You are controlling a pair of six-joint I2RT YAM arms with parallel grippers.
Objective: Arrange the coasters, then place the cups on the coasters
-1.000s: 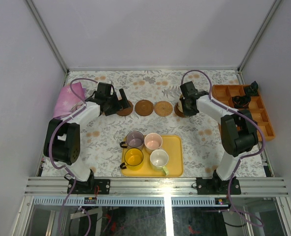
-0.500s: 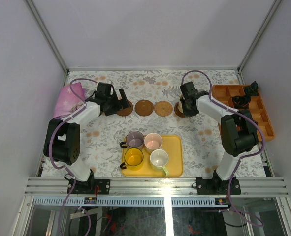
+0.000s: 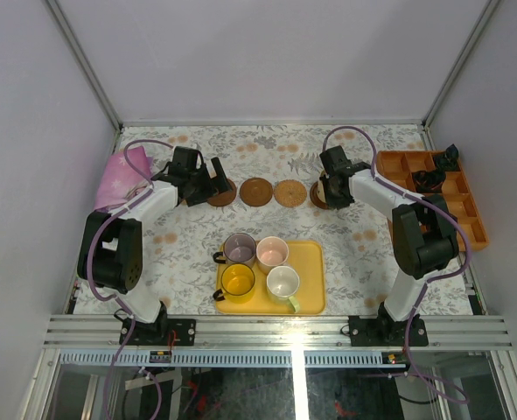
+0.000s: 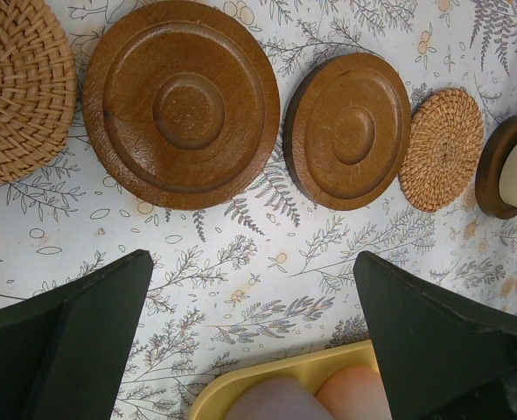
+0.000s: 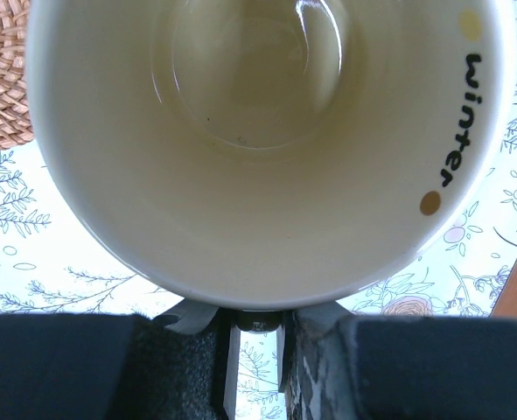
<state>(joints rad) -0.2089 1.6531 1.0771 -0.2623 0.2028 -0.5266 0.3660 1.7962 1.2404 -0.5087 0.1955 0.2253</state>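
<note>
The right end effector [image 3: 331, 187] is closed narrowly on the cream cup [image 5: 258, 149], its fingers pinching what looks like the handle on the cup's near side. The cup, lettered "winter", stands over the rightmost wooden coaster [image 4: 496, 166] at the right end of the row; whether it rests on it I cannot tell. The left end effector [image 4: 251, 262] hangs spread wide and empty above the floral surface [image 3: 363, 254], beside the coaster row: a woven coaster [image 4: 17, 87], two wooden coasters and another woven coaster [image 4: 442, 149]. The yellow tray [image 3: 310, 262] carries four cups: purple-grey cup [image 3: 239, 248], pink cup [image 3: 272, 253], yellow cup [image 3: 238, 280] and white cup [image 3: 282, 283].
</note>
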